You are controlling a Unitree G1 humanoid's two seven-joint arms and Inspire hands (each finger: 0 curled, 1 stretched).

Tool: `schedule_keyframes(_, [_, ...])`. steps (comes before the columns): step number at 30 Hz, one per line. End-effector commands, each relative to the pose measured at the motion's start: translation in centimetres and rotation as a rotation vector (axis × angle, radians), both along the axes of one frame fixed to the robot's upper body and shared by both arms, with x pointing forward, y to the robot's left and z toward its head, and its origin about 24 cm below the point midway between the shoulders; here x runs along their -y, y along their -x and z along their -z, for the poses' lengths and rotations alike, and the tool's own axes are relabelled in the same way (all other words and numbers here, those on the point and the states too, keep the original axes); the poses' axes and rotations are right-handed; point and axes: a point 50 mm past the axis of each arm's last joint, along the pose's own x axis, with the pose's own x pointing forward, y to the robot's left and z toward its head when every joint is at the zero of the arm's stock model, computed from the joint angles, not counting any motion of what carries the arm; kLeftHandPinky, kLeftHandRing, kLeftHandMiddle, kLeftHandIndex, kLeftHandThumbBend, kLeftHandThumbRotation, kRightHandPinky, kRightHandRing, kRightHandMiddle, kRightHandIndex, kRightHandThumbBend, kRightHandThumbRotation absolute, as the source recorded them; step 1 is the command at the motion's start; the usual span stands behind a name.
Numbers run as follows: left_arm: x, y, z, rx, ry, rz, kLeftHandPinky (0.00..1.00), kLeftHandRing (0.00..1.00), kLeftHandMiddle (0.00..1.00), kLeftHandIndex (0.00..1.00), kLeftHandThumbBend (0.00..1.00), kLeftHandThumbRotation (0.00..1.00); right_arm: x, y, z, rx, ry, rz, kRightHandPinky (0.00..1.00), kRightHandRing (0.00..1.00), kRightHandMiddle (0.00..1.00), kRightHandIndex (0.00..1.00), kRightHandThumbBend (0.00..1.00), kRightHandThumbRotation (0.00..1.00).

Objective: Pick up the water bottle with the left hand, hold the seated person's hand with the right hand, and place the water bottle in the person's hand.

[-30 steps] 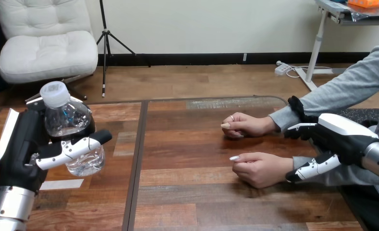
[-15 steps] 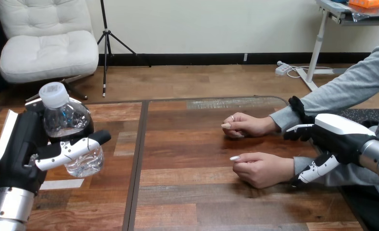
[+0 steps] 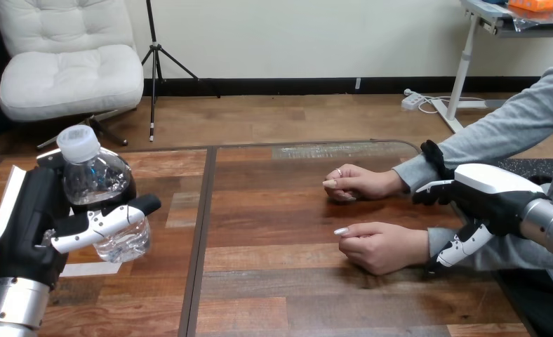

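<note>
The water bottle (image 3: 100,184) is upright at the left of the head view, lifted clear of the tabletop (image 3: 281,288). The left hand (image 3: 31,221) grasps it, with the fingers behind it and the thumb wrapped across its front below the shoulder. Its white cap is on and points up. The pick-up step therefore looks done.

The step now in hand appears to be the second one, taking the person's hand. The right hand (image 3: 495,196) sits at the right of the view, over the sleeved forearm just behind the person's nearer hand (image 3: 382,247). Its fingers reach forward on the far side of the forearm and its thumb hangs down on the near side. They straddle the wrist loosely and are not closed round it. Whether they touch the sleeve cannot be told.

The person's farther hand (image 3: 361,184) lies just beyond the nearer one. Both rest on the tabletop, loosely curled with the palms down or turned inward.

The next move probably calls for the right hand to close gently on the nearer hand or wrist. That hand would then need to open palm up before the bottle, now well apart from it, crosses the tabletop.

Counted, there are one water bottle, two robot hands, two hands of the person and one tabletop.
</note>
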Motion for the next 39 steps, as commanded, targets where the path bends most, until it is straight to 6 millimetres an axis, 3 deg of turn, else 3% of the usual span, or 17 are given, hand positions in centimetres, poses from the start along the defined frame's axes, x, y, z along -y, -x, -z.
schedule_keyframes(1, [0.6,-0.9,-2.4,0.115,-0.010,0.025,0.28,0.34,0.38,0.39,0.63,0.00,-0.5,-1.9,-3.5,0.114,0.037,-0.033,0.81,0.84,0.84,0.84,1.00,0.32])
schedule_keyframes(12, [0.6,-0.9,-2.5,0.121,-0.016,0.027,0.27,0.34,0.38,0.39,0.63,0.00,-0.7,-2.0,-2.9,0.108,0.070,-0.041,0.83,0.84,0.84,0.83,1.00,0.31])
schedule_keyframes(24, [0.6,-0.9,-2.6,0.117,-0.016,0.023,0.28,0.34,0.38,0.39,0.63,0.00,-0.8,-2.2,-2.2,0.069,0.107,-0.016,0.77,0.83,0.84,0.83,1.00,0.36])
schedule_keyframes(39, [0.5,-0.9,-2.6,0.118,-0.018,0.018,0.28,0.34,0.38,0.39,0.64,0.00,-1.2,-2.3,-1.3,0.016,0.118,0.017,0.71,0.84,0.84,0.84,1.00,0.32])
